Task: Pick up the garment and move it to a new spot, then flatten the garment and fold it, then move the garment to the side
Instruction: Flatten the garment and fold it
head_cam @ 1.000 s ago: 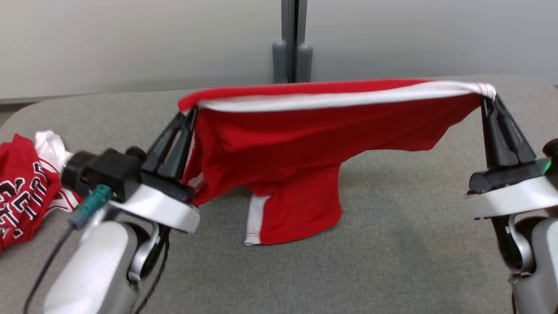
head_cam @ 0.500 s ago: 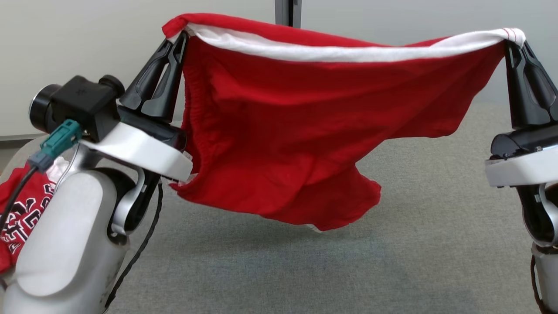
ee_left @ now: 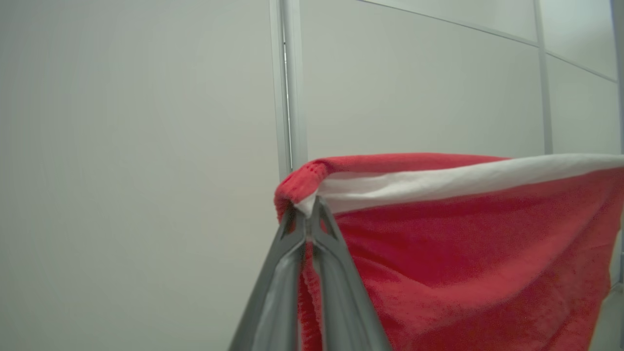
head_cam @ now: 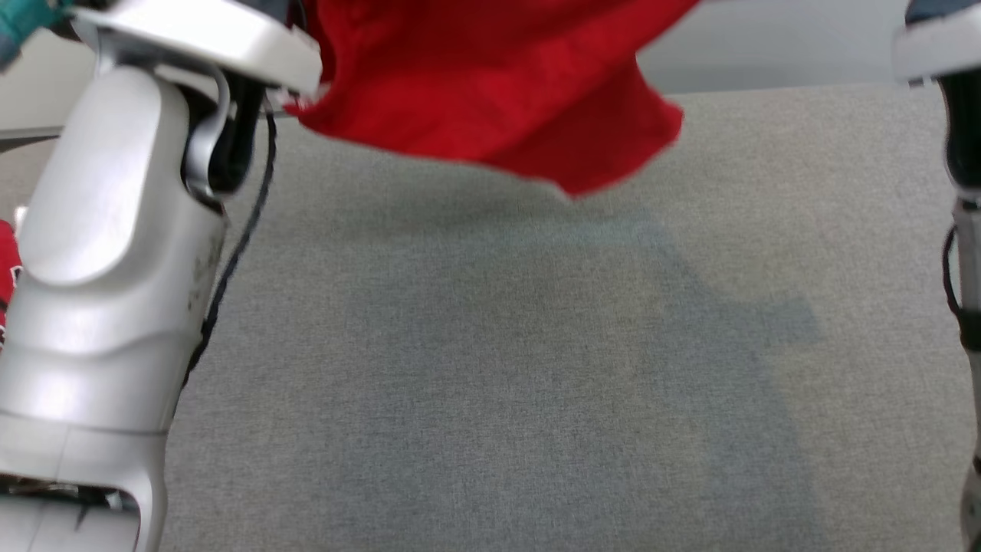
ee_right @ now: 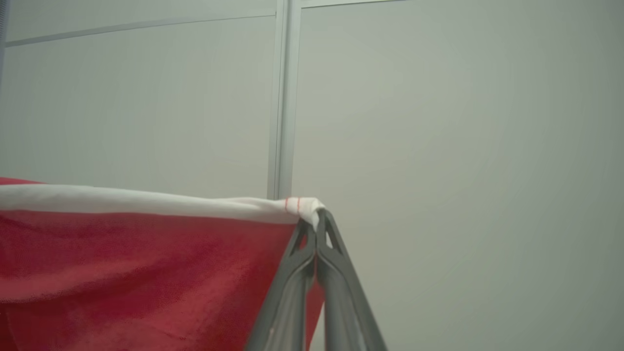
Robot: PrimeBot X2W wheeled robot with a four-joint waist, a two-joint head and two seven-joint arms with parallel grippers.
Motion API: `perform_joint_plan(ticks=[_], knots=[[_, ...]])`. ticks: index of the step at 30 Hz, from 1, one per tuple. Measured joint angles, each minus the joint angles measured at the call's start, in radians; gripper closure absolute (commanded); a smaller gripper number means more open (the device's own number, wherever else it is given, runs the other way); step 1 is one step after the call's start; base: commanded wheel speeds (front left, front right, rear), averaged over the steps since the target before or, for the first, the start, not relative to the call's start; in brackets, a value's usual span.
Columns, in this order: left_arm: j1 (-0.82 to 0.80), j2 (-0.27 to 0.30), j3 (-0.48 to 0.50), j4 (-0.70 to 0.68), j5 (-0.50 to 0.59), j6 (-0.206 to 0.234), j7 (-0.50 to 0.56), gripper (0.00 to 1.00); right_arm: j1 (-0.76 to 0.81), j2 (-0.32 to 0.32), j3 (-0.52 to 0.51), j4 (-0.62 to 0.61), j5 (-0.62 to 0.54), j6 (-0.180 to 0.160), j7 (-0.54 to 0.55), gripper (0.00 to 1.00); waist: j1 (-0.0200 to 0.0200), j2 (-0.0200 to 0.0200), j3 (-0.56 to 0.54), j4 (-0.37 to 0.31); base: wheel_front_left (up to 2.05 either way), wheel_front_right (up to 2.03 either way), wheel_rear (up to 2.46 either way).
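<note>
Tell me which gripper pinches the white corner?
The right gripper: its corner of the garment is white; the left gripper pinches a corner capped in red.

grey fabric tabletop point(head_cam: 490, 368) spreading across the head view, pale wall panels point(ee_right: 438, 146) standing behind, vertical metal strip point(ee_left: 291, 83) running up between them, sliver of red cloth point(head_cam: 5, 264) peeking in at far left

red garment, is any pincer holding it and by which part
The red garment is held by both: the left pincer pinches one end of its white-striped top edge, the right pincer the other end; it hangs between them.
</note>
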Motion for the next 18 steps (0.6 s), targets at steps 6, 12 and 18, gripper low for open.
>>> perform_joint_plan(ticks=[6, 12, 18], knots=[[-0.128, -0.068, 0.043, 0.284, 0.002, -0.027, -0.057, 1.0, -0.206, 0.087, 0.077, 0.301, 0.002, 0.0, -0.098, 1.0, 0.0, 0.0, 0.055, -0.02, 0.0, 0.0, 0.0], [-0.031, -0.113, 0.079, 0.412, -0.007, -0.058, -0.06, 1.0, -0.196, 0.166, 0.16, 0.535, 0.041, 0.0, -0.185, 1.0, 0.0, 0.0, 0.099, -0.035, 0.0, 0.0, 0.0], [0.115, -0.136, 0.064, 0.522, -0.052, -0.065, -0.06, 1.0, -0.046, 0.203, 0.272, 0.684, 0.106, 0.0, -0.235, 1.0, 0.0, 0.0, 0.14, -0.038, 0.0, 0.0, 0.0]])
